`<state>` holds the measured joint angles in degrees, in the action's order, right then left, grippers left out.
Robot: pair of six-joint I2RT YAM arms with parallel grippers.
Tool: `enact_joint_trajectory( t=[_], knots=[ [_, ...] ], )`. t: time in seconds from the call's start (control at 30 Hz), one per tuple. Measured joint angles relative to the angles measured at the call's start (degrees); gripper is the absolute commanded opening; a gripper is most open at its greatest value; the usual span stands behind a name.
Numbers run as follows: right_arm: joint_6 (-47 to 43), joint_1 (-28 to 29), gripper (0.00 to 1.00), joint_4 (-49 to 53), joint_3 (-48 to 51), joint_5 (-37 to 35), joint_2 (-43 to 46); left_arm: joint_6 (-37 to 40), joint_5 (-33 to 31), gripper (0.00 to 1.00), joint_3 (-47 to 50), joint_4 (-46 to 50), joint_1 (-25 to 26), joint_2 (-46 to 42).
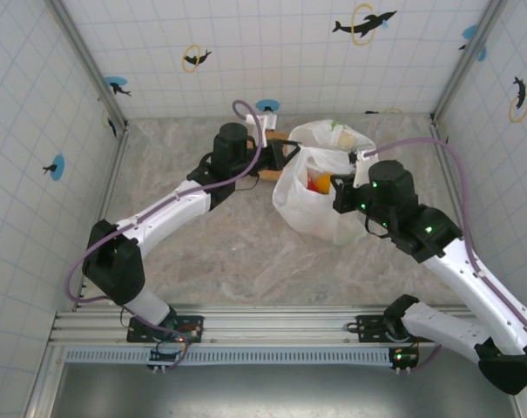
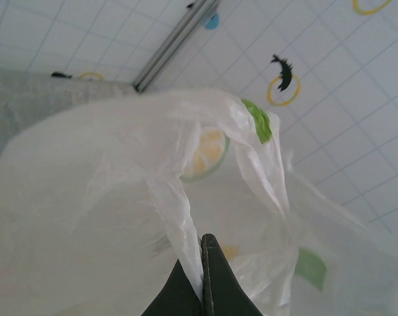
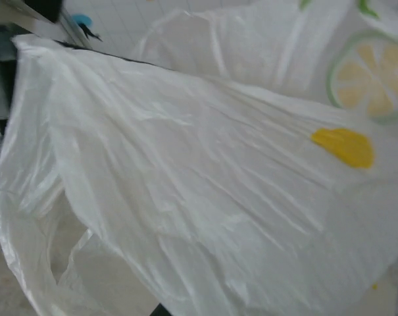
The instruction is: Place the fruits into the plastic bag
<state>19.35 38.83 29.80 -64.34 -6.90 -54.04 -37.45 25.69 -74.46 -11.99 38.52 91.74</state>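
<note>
Fruits (image 1: 319, 182) show as an orange and red patch through the mouth of the plastic bag (image 1: 308, 218), which stands near the back of the worktop (image 1: 228, 252), between the two arms. How many lie inside I cannot count from above.

The left tool (image 2: 202, 263) is closed tight on a fold of the bag's rim. The thin film is pinched between its dark fingers (image 2: 218, 293) and lifted at the left side of the mouth. The right tool (image 1: 354, 171) is closed too, at the right rim. Whether it has film between its jaws I cannot tell, since its wrist camera looks straight onto a sheet of film pressed close.

I judge the step in hand to be holding the mouth up and open, or gathering the bag with fruit already in it. To do that well, the two grips should draw apart gently and evenly. A sharp tug could tear the film or tip the bag and spill its load.

The bag is translucent white, thin and wrinkled, printed with lemon slices (image 3: 370, 78) and green leaves (image 2: 258, 122). It looks limp and will likely sag wherever nothing holds it.
</note>
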Motion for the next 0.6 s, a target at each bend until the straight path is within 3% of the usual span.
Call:
enact_joint_trajectory(
  t=[0.3,0.6],
  knots=[
    [-2.78,-1.46,0.00,2.58,-4.66,-0.57,-0.22,1.44,0.61,0.00,-7.28,2.14,0.00,3.56],
    [-3.37,-8.52,0.00,4.83,2.01,2.03,1.29,1.88,0.35,0.00,-9.55,6.14,-0.02,7.26]
  ],
)
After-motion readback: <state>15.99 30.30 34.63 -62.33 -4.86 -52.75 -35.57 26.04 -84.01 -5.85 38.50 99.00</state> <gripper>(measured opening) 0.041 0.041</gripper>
